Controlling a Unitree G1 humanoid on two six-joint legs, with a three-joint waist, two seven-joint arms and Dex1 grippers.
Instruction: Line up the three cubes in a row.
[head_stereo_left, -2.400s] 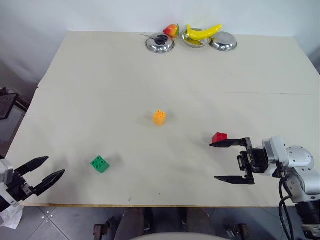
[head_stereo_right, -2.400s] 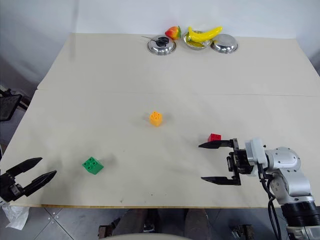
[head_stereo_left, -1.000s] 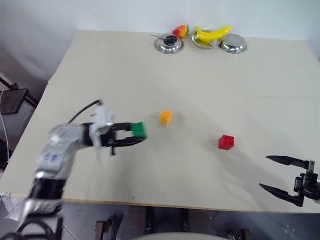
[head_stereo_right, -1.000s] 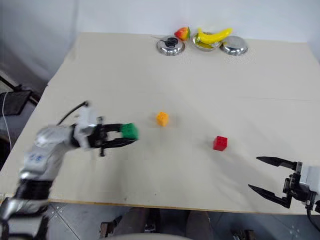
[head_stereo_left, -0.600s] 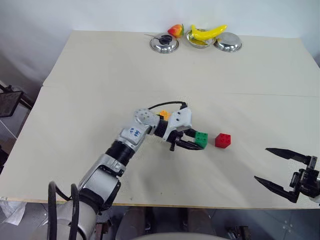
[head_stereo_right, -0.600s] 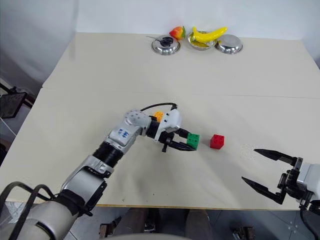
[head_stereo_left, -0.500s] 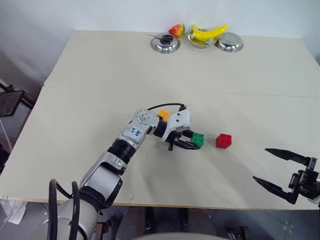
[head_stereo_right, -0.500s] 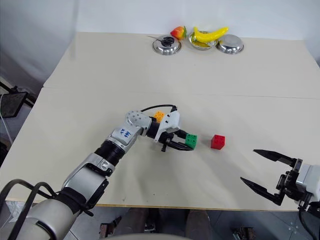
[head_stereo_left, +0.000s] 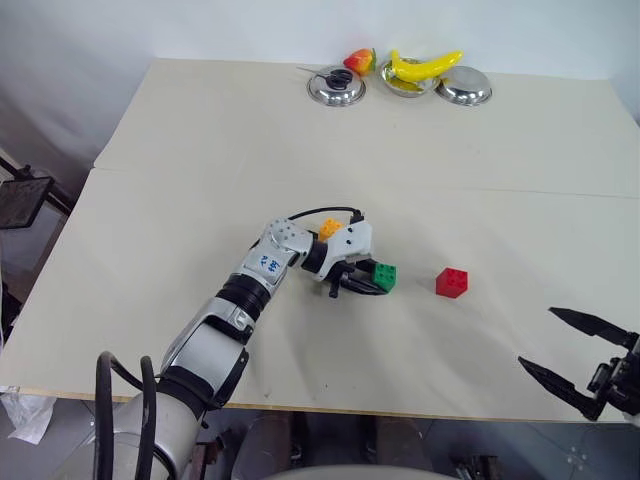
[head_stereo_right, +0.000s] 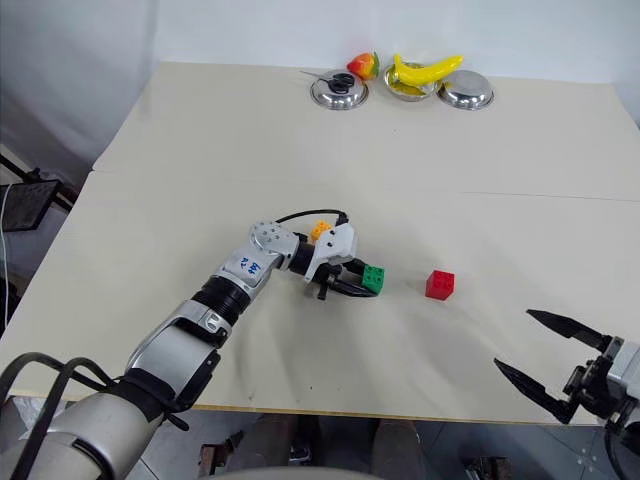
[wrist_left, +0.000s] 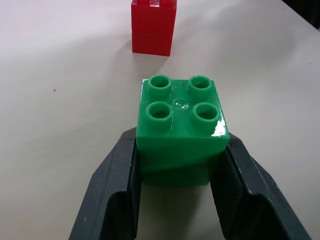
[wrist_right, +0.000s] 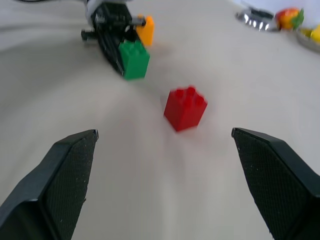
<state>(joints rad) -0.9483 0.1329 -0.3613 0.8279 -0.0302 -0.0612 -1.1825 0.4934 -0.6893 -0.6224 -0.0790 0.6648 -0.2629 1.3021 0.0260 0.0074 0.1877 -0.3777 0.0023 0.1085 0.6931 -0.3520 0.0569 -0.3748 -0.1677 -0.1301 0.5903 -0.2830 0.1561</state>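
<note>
Left end effector (head_stereo_left: 372, 281): clamped on green cube's (head_stereo_left: 384, 276) flat sides.
Right end effector (head_stereo_left: 575, 352): fingers apart, empty.
Handling: light, rigid, slick plastic.
Red cube (head_stereo_left: 451, 282): three o'clock of green.

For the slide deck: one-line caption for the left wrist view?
Left gripper clamps the green cube by its sides, red cube just ahead on the table.

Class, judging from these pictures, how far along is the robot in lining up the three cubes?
Done: nothing is lined up yet. In hand: the left tool is shut on the green cube, between the orange cube and the red cube. Left: setting it down and straightening the row. The right tool is open.
</note>
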